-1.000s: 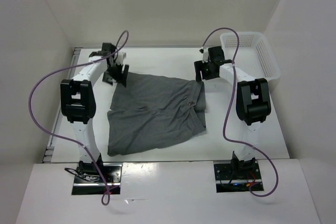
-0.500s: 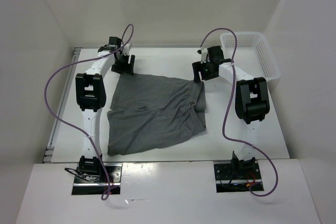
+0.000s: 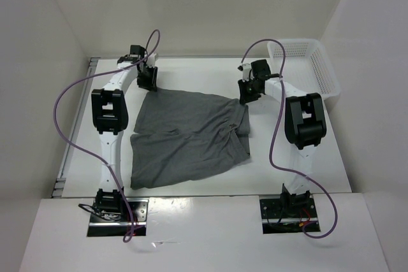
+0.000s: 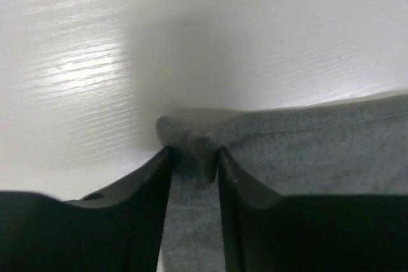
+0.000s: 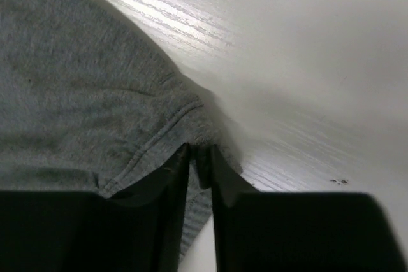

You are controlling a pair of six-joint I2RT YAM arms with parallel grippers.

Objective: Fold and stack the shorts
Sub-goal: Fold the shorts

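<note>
White worktop between pale walls, with a basket at the far right corner. I find the shorts spread flat at mid-worktop. The left gripper is pinched narrow on their far left corner, fabric bunched between its fingers. The right gripper is nipped nearly closed on the far right hem edge.

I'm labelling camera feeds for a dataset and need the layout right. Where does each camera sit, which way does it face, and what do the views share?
Top external: fixed above and behind the bases, looking down over the table; both whole arms, the shorts and basket show.
Left wrist: on the left arm, looking along the left gripper, which pinches a shorts corner.
Right wrist: on the right arm, looking along the right gripper, closed on a shorts hem.
Shared: all three show the shorts and table.
</note>
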